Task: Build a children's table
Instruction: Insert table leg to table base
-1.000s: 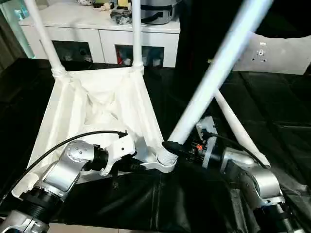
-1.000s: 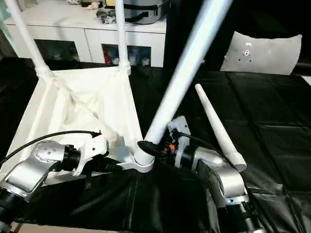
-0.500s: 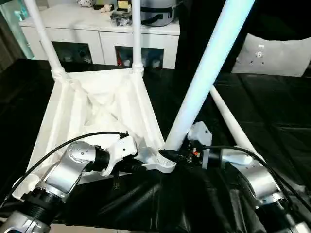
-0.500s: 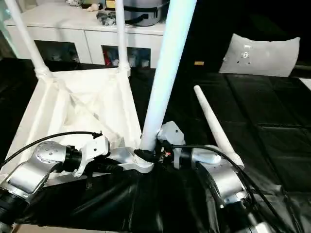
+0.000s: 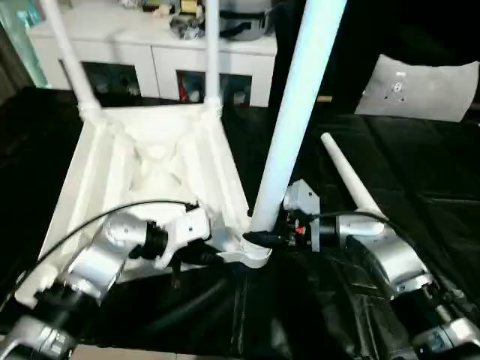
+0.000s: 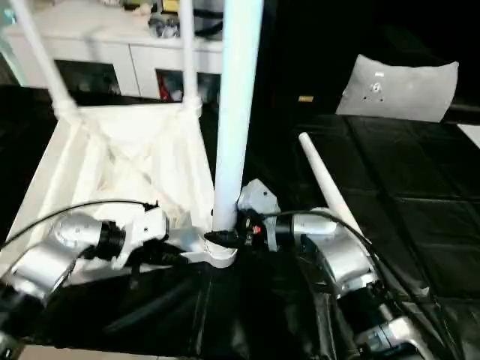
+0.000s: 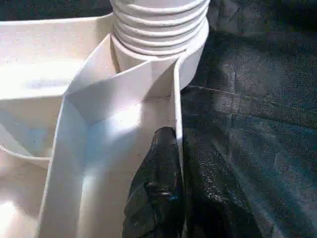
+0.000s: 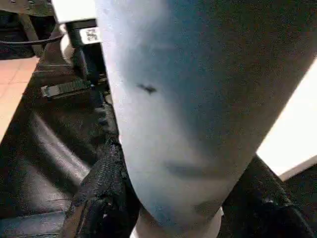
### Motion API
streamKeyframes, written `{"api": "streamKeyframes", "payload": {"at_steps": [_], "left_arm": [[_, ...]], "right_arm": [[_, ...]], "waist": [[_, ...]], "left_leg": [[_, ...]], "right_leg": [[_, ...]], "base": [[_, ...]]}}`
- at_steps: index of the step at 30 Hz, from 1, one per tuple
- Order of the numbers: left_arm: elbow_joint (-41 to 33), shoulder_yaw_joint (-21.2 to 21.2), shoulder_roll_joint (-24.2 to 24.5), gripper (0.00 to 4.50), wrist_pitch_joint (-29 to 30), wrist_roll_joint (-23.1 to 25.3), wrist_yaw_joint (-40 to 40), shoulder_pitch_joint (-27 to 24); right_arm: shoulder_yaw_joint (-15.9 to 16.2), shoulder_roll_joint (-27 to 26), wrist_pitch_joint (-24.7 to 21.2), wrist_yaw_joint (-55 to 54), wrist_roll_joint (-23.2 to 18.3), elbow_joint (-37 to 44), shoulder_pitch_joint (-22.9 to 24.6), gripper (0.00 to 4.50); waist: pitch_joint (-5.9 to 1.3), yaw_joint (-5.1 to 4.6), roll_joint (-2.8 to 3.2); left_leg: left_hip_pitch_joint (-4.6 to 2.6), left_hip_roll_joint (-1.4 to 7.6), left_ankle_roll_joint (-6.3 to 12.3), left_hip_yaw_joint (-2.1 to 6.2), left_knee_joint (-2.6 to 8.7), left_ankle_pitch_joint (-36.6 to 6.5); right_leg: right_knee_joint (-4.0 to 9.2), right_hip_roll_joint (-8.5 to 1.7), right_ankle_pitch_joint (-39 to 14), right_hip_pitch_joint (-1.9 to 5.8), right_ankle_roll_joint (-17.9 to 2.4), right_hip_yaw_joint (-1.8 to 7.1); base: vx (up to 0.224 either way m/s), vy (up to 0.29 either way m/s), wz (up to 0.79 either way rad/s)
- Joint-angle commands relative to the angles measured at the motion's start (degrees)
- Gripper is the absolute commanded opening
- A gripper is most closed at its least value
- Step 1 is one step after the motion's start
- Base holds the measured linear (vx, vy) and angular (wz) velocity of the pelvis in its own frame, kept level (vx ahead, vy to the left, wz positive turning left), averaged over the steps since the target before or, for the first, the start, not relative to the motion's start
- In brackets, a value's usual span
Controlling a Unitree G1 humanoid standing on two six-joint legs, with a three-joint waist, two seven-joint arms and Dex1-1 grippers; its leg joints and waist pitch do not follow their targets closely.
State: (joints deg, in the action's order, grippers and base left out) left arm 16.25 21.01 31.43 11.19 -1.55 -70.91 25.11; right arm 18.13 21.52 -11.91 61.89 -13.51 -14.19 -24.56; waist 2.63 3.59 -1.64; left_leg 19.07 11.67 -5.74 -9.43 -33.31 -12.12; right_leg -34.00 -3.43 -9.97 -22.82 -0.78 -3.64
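**Right gripper clamps the third leg upright in the near corner socket**

Right gripper (image 5: 264, 238) has its two black, rubbery fingers (image 8: 101, 198) set on either side of a smooth white round leg (image 5: 296, 112), pinching it just above its ribbed, threaded foot. That leg stands close to upright in the near right corner socket (image 5: 255, 251) of the overturned tabletop (image 5: 150, 169), and its shaft rises out past the top of the head views.

Left gripper (image 7: 171, 198) is pressed together on the thin plastic rim wall of the tabletop, right beside that same socket; one black finger (image 7: 156, 193) lies inside the wall and the other outside it. In the left wrist view the stacked ridges of the leg's thread (image 7: 158, 25) sit in the round collar just beyond the fingertips.

The tabletop lies underside up on a worktop covered in glossy, creased black sheeting (image 5: 420, 172). It is all white plastic, rectangular, with raised ribs crossing its hollow underside. Two more legs stand in the far corner sockets: one at the far left (image 5: 71, 60), one at the far right (image 5: 212, 52). A fourth leg (image 6: 319, 176), long and tapered, lies loose on the black sheeting to the right of the tabletop, its narrow end pointing away, passing behind the silver right forearm (image 5: 382, 255).

Beyond the worktop stands a white cabinet (image 5: 150, 56) with open shelves, and a flat pale board (image 5: 420, 86) leans at the far right.
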Motion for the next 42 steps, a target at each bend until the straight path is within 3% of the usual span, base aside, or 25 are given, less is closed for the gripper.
{"api": "streamKeyframes", "payload": {"at_steps": [1,5,6,8,13,16,19,21,23,25,27,28,29,31,32,34,35,37,38,39,42], "left_arm": [[-0.4,0.3,-0.9,0.0,-3.0,-1.2,-1.8,4.7],[1.9,0.3,-0.3,0.0,-4.1,0.3,-1.9,6.4],[2.3,0.2,-0.1,0.0,-4.1,0.5,-1.7,6.6],[2.8,-0.2,0.1,0.0,-3.8,0.9,-1.3,6.7],[1.2,-1.6,0.6,0.0,-0.7,0.8,1.0,4.7],[-1.6,-3.1,0.8,0.0,2.6,-0.1,2.6,2.8],[-5.5,-4.7,1.0,0.0,6.4,-1.2,4.6,0.4],[-11.2,-6.5,0.8,0.0,11.7,-2.5,7.0,-2.6],[-16.1,-7.3,0.1,0.0,16.0,-3.1,9.0,-4.7],[-18.8,-7.6,-0.7,0.0,18.5,-3.1,10.3,-5.6],[-25.4,-7.3,-4.4,0.0,25.2,-2.9,14.4,-6.9],[-25.7,-7.3,-4.7,0.0,25.5,-2.9,14.6,-6.9],[-27.3,-7.0,-6.3,0.0,27.5,-3.0,16.0,-6.9],[-29.8,-5.3,-9.8,0.0,31.0,-2.3,18.8,-6.0],[-30.2,-4.9,-10.7,0.0,31.9,-2.2,19.6,-5.7],[-30.6,-4.3,-11.8,0.0,33.3,-1.8,21.0,-4.9],[-30.6,-4.0,-12.3,0.0,34.2,-1.5,21.9,-4.4],[-29.8,-3.4,-13.3,0.0,36.5,-0.2,24.5,-2.6],[-29.5,-3.3,-13.4,0.0,37.3,0.3,25.3,-2.3],[-29.1,-3.4,-13.4,0.0,37.6,0.7,25.9,-2.1],[-28.7,-3.5,-12.9,0.0,37.8,1.5,26.5,-2.1]], "right_arm": [[6.1,0.7,-5.2,3.5,3.5,-6.0,4.1,1.91],[6.9,0.6,-4.8,3.6,4.5,-5.4,4.3,1.91],[7.0,0.5,-4.6,3.3,4.6,-5.3,4.3,1.91],[7.0,0.1,-4.5,2.4,4.6,-5.4,4.2,1.91],[6.3,-1.4,-3.8,-0.5,5.6,-6.6,3.6,1.91],[5.1,-2.3,-3.7,-2.5,5.5,-6.8,3.6,1.91],[3.7,-3.2,-4.3,-5.6,5.5,-6.8,3.7,1.91],[1.6,-4.3,-6.0,-10.2,5.4,-7.2,3.6,1.91],[0.2,-5.2,-7.4,-13.2,5.2,-7.9,3.2,1.91],[-0.4,-5.7,-7.9,-14.6,5.2,-8.3,2.8,1.91],[-2.4,-7.7,-8.9,-19.0,5.2,-10.6,0.9,1.91],[-2.4,-7.8,-8.9,-19.3,5.2,-10.8,0.8,1.91],[-3.0,-8.5,-9.0,-20.8,5.4,-11.9,-0.1,1.91],[-4.2,-10.3,-9.2,-24.2,5.5,-15.0,-2.7,1.91],[-4.5,-10.8,-9.3,-24.9,5.4,-15.8,-3.3,1.91],[-4.7,-11.4,-9.5,-25.6,5.5,-16.6,-4.2,1.91],[-4.6,-11.5,-9.6,-25.7,5.6,-16.9,-4.5,1.91],[-4.3,-11.9,-9.8,-25.7,5.8,-17.1,-4.9,1.91],[-4.2,-11.9,-9.7,-25.7,5.9,-17.0,-4.8,1.91],[-4.0,-12.0,-9.6,-25.6,5.9,-16.8,-4.6,1.91],[-4.0,-12.1,-9.3,-25.4,5.7,-16.3,-4.1,1.91]], "waist": [[-0.66,-0.51,0.51],[-0.12,-0.49,0.55],[0.17,-0.45,0.86],[0.34,-0.61,0.68],[0.92,-0.83,0.69],[1.37,-1.03,0.52],[1.44,-1.3,0.74],[1.69,-1.9,0.8],[1.67,-2.51,0.99],[1.43,-3.16,0.97],[1.31,-3.68,0.77],[1.34,-3.84,0.77],[1.03,-3.93,0.37],[0.82,-3.98,0.58],[0.79,-3.94,0.54],[-0.11,-3.54,-0.08],[-0.24,-3.06,0.03],[-0.18,-2.6,0.29],[-0.49,-2.45,0.19],[-1.1,-2.28,0.01],[-1.22,-2.0,0.06]], "left_leg": [[0.14,1.24,1.87,0.54,5.05,-19.4],[0.3,1.44,1.89,0.48,5.4,-17.6],[0.34,1.53,1.73,0.56,5.6,-17.9],[0.28,1.62,1.38,0.57,5.72,-18.8],[-0.08,1.61,0.93,0.7,5.96,-21.6],[-0.15,1.49,0.81,0.94,6.04,-22.8],[-0.4,1.29,0.89,1.16,5.91,-23.5],[-0.06,1.44,0.32,1.47,6.14,-24.2],[0.59,1.55,0.0,1.99,6.47,-25.3],[0.79,1.72,-0.12,2.08,6.66,-24.8],[0.74,1.7,0.28,1.91,6.53,-24.3],[0.45,1.6,0.54,1.67,6.32,-23.9],[0.46,1.51,0.69,1.55,6.14,-23.2],[0.58,1.66,0.83,1.3,6.08,-20.7],[0.5,1.65,0.83,1.2,6.03,-20.1],[0.37,1.61,1.18,0.59,5.6,-16.1],[0.68,1.6,1.89,0.22,5.35,-12.5],[0.74,1.55,2.33,-0.11,5.2,-10.0],[0.56,1.49,2.37,-0.28,4.91,-8.3],[0.87,1.36,2.78,-0.23,4.61,-4.5],[1.11,1.11,4.05,-0.42,4.23,-0.1]], "right_leg": [[5.8,-3.9,-31.0,1.03,-4.9,2.71],[5.58,-3.96,-27.2,1.18,-6.3,2.88],[5.52,-3.98,-26.6,1.2,-6.9,2.83],[5.5,-4.0,-26.4,1.25,-7.4,2.8],[6.26,-4.35,-32.2,0.9,-6.4,2.84],[6.93,-4.62,-38.2,0.62,-4.7,2.75],[7.7,-4.79,-43.1,0.36,-3.1,2.47],[7.61,-4.87,-44.1,0.35,-3.0,2.31],[7.47,-4.88,-43.4,0.92,-3.0,1.84],[7.2,-4.81,-39.7,1.31,-4.0,1.76],[7.13,-4.68,-36.8,1.1,-5.7,1.97],[7.17,-4.61,-36.2,0.74,-6.3,2.16],[7.06,-4.57,-35.8,0.89,-6.5,2.19],[6.72,-4.64,-32.7,0.88,-7.8,2.5],[6.82,-4.56,-31.8,0.85,-8.2,2.55],[6.11,-4.37,-25.9,1.25,-9.9,2.8],[5.4,-4.17,-20.5,1.51,-11.1,3.02],[5.06,-4.04,-16.8,1.51,-12.1,3.05],[4.65,-4.01,-14.0,1.76,-12.8,3.08],[3.77,-4.01,-9.1,2.47,-13.8,3.02],[3.04,-3.91,-1.5,2.93,-15.4,3.01]], "base": [[0.0,0.0,0.0],[0.0,0.0,0.0],[0.0,0.0,0.0],[0.0,0.0,0.0],[0.0,0.0,0.0],[0.0,0.0,0.0],[0.0,0.0,0.0],[0.0,0.0,0.0],[0.0,0.0,0.0],[0.0,0.0,0.0],[0.0,0.0,0.0],[0.0,0.0,0.0],[0.0,0.0,0.0],[0.0,0.0,0.0],[0.0,0.0,0.0],[0.0,0.0,0.0],[0.058,-0.014,0.05],[0.065,-0.025,0.05],[0.071,-0.027,0.04],[0.059,-0.024,0.0],[0.02,-0.008,0.0]]}}
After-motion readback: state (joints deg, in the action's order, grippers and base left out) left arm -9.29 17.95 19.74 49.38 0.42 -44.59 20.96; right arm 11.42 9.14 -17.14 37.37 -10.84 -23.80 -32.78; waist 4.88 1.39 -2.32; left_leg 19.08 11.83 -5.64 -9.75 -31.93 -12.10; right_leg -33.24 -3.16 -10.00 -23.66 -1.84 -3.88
